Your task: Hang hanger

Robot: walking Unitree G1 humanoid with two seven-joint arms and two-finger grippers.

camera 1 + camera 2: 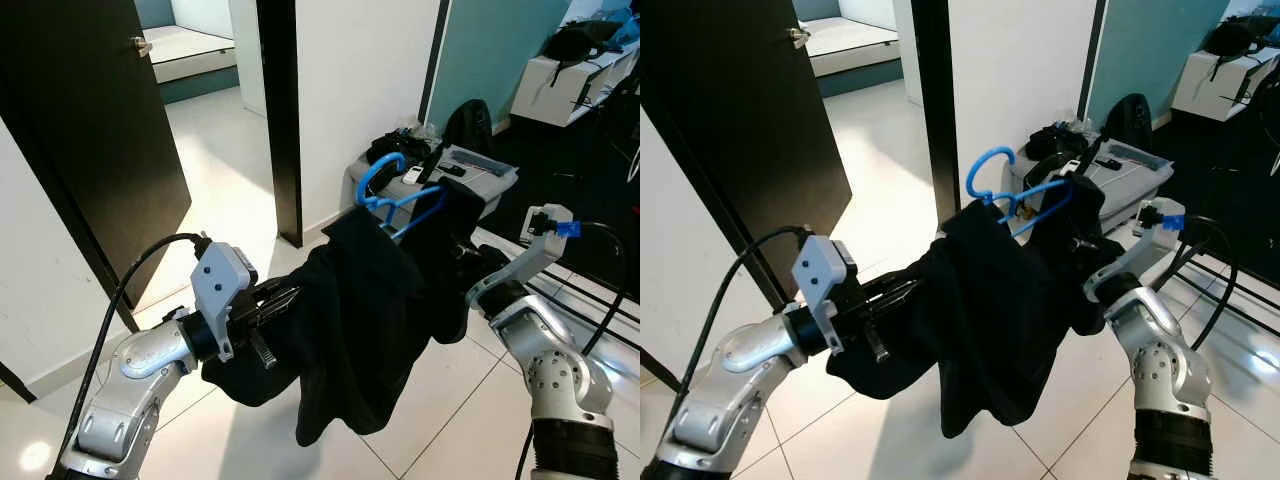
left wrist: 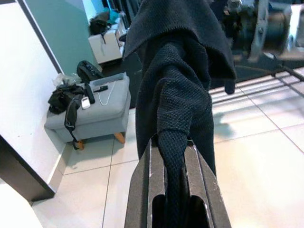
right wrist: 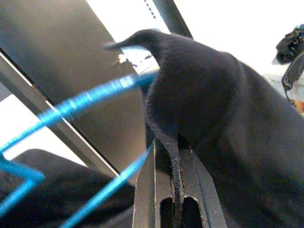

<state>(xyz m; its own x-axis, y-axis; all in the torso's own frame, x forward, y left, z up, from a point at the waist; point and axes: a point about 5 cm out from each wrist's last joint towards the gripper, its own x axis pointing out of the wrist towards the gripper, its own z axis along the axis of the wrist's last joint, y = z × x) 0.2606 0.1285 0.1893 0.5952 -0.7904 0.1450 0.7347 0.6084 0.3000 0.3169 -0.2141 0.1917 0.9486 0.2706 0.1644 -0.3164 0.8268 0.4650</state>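
My left claw [image 2: 176,156] and right claw [image 3: 175,156] both clamp the soft black garment [image 1: 370,310]; the thin blue wire hanger [image 1: 395,200] looks light, best held at its hook.

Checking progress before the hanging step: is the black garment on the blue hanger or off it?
On it. The black garment drapes over the blue hanger, whose hook pokes out above the fabric.

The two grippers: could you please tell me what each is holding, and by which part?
Both hold the black garment on the blue hanger. The left gripper pinches a bunched fold; the right gripper pinches a thin edge of cloth.
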